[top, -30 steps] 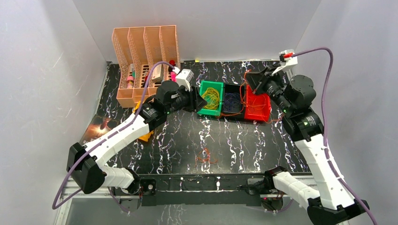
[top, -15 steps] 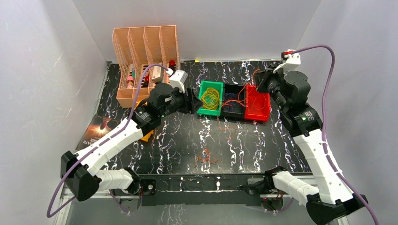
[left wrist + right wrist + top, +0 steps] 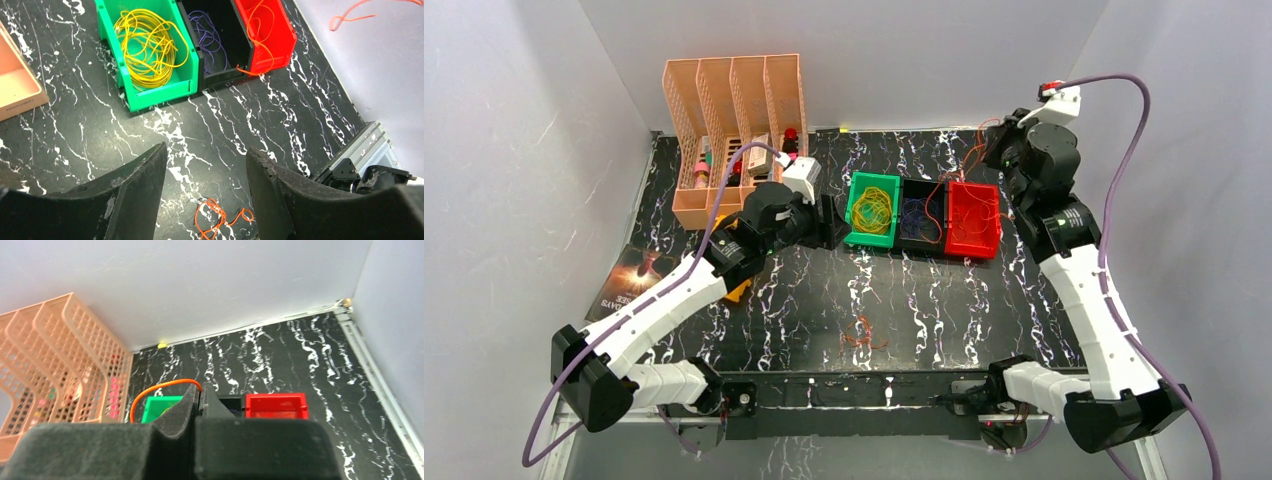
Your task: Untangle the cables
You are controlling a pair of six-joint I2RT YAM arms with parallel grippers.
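Observation:
Three small bins stand in a row: a green bin (image 3: 856,206) with yellow cables (image 3: 147,47), a black bin (image 3: 918,236) with blue-purple cables (image 3: 212,37), and a red bin (image 3: 974,220) with orange cables (image 3: 260,25). My right gripper (image 3: 997,158) is raised behind the red bin and shut on an orange cable (image 3: 160,388) that trails down to the bins (image 3: 944,195). My left gripper (image 3: 829,222) is open and empty, just left of the green bin. A loose orange cable (image 3: 861,335) lies on the table near the front, and shows below my left fingers (image 3: 220,220).
A peach mesh organizer (image 3: 734,110) with small items stands at the back left. A dark booklet (image 3: 627,280) and a yellow object (image 3: 736,291) lie under my left arm. A metal rail (image 3: 864,390) runs along the front edge. White walls close in on both sides.
My right gripper has moved back to the right, drawing the orange cable up from the red bin. My left gripper has pulled back left from the green bin.

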